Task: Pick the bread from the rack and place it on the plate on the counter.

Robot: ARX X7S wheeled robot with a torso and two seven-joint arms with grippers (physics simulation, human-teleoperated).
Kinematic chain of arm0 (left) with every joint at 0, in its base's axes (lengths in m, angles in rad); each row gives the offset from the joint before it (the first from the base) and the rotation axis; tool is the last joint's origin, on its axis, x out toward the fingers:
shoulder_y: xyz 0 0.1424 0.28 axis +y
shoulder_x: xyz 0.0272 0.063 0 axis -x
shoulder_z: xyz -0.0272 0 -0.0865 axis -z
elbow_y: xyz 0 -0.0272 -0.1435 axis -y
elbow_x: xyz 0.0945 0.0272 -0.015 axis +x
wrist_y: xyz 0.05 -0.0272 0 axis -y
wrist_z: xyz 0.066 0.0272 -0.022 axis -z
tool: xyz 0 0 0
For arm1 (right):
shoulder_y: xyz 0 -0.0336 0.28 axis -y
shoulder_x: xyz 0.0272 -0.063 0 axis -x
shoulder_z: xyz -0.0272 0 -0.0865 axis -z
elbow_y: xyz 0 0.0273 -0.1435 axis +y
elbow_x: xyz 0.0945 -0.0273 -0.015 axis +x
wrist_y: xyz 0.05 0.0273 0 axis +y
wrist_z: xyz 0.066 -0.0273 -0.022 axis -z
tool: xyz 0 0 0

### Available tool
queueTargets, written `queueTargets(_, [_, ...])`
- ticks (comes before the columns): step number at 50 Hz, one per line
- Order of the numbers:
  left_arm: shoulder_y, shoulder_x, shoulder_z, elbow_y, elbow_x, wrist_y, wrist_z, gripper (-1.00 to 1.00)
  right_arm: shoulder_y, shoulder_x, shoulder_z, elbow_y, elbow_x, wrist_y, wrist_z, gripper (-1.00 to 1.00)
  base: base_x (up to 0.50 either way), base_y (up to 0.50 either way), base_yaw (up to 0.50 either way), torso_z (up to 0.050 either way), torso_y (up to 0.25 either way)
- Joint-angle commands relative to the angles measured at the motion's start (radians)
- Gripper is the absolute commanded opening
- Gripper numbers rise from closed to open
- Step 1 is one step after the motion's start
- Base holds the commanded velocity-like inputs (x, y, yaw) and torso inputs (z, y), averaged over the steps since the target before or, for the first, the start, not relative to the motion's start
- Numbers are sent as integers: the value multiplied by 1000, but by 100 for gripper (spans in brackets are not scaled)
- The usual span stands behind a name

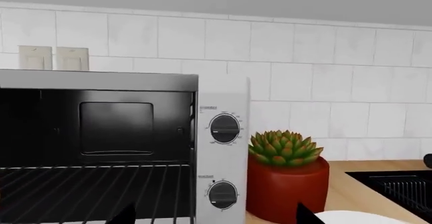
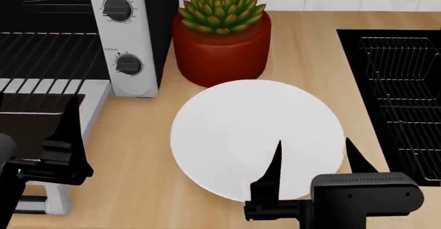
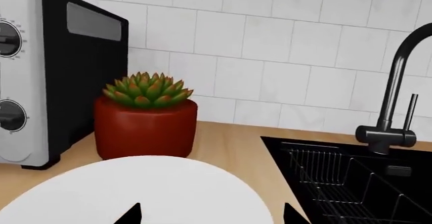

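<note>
The left end effector (image 1: 216, 218) is hanging released in front of the toaster oven (image 1: 223, 107), its two dark fingertips (image 1: 125, 216) standing wide apart with nothing between them. It is facing the rack (image 1: 94, 183), whose thin wires are running back into the dark cavity. The bread is not showing in any view: the stretch of rack in sight is lying bare, so the roll is probably sitting further left or deeper in, though I cannot tell which.

The step in hand, as I judge it, is finding and reaching the bread. Doing it well is going to mean keeping the fingers spread, entering level above the wires and over the lowered door (image 2: 41, 87), and closing gently on the crusty roll.

Further right, the red pot (image 2: 220, 53) is standing between the oven and the plate (image 2: 255, 136), which is lying empty on the tabletop (image 2: 138, 162). The right end effector (image 2: 313, 156) is hovering released over the plate's near rim. The black sink (image 2: 399, 100) is lying beyond.

The left wrist view is showing the oven's interior straight on, while the head view is giving the plate whole. Only the right wrist view is showing the faucet (image 3: 398, 82).
</note>
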Motion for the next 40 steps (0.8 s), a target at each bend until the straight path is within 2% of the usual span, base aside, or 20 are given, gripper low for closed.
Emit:
queueTargets(1, [-1,-5,5,2,-6,1,-5,100,-3,5,-5,8,3,-9,5,100,352,-23,0,0,0])
queueTargets(16, [-34,-12,-9,33,-42,-63,-28,100,-6,8,-7,11,13,-17,9,100,55,-1,0,0,0])
queueTargets(18, [-61,-10,-26,51,-68,-113,-42,100,-10,10,-3,11,16,-21,9,100,0,0,0,0,0])
queueTargets(21, [-139,10,-108,89,-153,-264,-88,100,-16,12,2,12,21,-28,9,100,0,0,0,0,0])
queueTargets(24, [-190,-6,-137,114,-178,-340,-112,100,-24,13,7,12,26,-36,8,100,0,0,0,0,0])
queueTargets(31, [-376,-12,-273,159,-265,-633,-217,100,-33,16,13,13,35,-49,8,100,0,0,0,0,0])
queueTargets(40, [-510,-53,-365,125,-279,-793,-280,100,-34,19,11,8,40,-48,12,100,0,0,0,0,0])
